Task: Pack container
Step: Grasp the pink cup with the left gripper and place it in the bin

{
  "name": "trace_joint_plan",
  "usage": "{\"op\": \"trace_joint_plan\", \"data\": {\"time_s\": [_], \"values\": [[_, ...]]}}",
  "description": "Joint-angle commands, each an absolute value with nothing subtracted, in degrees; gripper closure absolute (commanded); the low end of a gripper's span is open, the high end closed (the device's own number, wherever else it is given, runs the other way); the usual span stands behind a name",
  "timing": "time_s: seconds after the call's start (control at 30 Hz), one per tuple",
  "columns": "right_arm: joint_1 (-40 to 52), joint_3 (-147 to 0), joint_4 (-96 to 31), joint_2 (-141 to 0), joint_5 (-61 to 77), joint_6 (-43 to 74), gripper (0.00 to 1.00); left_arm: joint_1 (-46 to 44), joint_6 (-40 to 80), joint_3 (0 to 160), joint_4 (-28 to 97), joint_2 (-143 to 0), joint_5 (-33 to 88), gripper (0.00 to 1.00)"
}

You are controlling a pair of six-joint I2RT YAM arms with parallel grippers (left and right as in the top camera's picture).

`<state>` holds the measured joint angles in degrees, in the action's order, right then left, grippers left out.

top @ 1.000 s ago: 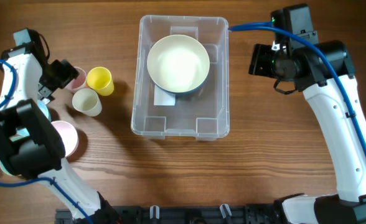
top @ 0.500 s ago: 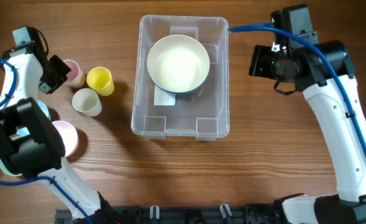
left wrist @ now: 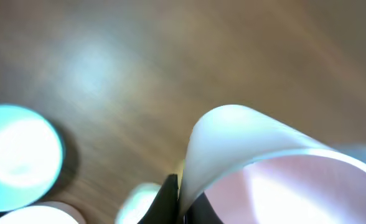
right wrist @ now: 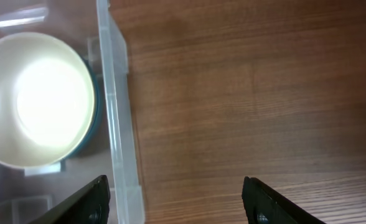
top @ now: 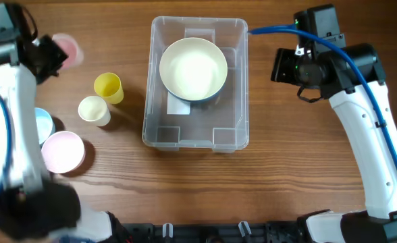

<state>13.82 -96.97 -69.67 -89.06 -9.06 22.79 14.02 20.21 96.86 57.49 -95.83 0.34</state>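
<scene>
**Left gripper clamps pink cup as container waits to its right**

The left gripper is pinched tight on the wall of a pink cup, just below the rim. The cup appears to be clear of the table. The container lies well off to this gripper's right and a little nearer the robot's base. A yellow cup and a white cup stand in the stretch between them. The container's long axis runs away from the robot, so the gripper faces one of its long walls. A cream bowl fills the far half, and the half nearer the base looks like the open spot for the cup. A blue bowl and a pink bowl sit on the base side of the left gripper.

The right gripper, its jaws apart and holding nothing, hovers just beside the container's opposite long wall. It is much the nearer of the two, but the left one carries the load.

Only the left wrist view shows the grip on the cup wall, and it shows no container. The overhead view shows the whole route but blurs that gripper. The right wrist and overhead views both show a teal edge under the cream bowl. That may be a second bowl nested beneath, though this cannot be confirmed.
</scene>
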Motion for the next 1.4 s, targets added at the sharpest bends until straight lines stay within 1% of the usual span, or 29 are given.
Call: {"op": "trace_joint_plan", "data": {"time_s": [0.0,0.1,0.2,0.3,0.4,0.5,0.73,0.93,1.07,1.37], "values": [[7.9,-96.9,-68.7,-87.9,-9.5,28.8,0.31,1.8,16.7,98.3,60.4,-86.9,2.6,0.96],[-0.4,-96.9,-68.4,-86.2,-6.6,30.5,0.30,-8.3,16.7,98.3,61.4,-85.6,3.5,0.96],[-8.5,-96.9,-69.3,-85.8,-2.0,29.9,0.30,-17.4,16.7,98.3,62.2,-87.3,3.6,0.96],[-14.1,-96.9,-70.8,-85.9,0.1,27.9,0.30,-24.7,17.4,98.3,62.8,-90.4,3.6,0.96],[-16.3,-96.9,-71.7,-85.9,0.1,25.7,0.30,-29.8,20.5,98.3,63.4,-94.1,3.6,0.96],[-16.4,-96.9,-72.2,-85.9,0.1,25.5,0.30,-34.5,26.4,98.3,65.4,-99.0,3.7,0.96],[-16.4,-96.9,-72.7,-85.9,0.1,25.4,0.29,-39.6,33.2,98.3,68.4,-107.9,4.1,0.96],[-16.4,-96.9,-73.0,-85.9,0.1,24.9,0.29,-39.1,36.8,98.2,68.4,-111.4,4.1,0.96],[-16.4,-96.9,-73.0,-85.9,0.1,24.8,0.29,-39.4,36.9,98.1,68.2,-113.6,6.0,0.96],[-16.4,-96.9,-73.1,-85.9,0.1,24.4,0.30,-39.5,36.9,95.5,68.2,-115.2,6.0,0.96]]}}
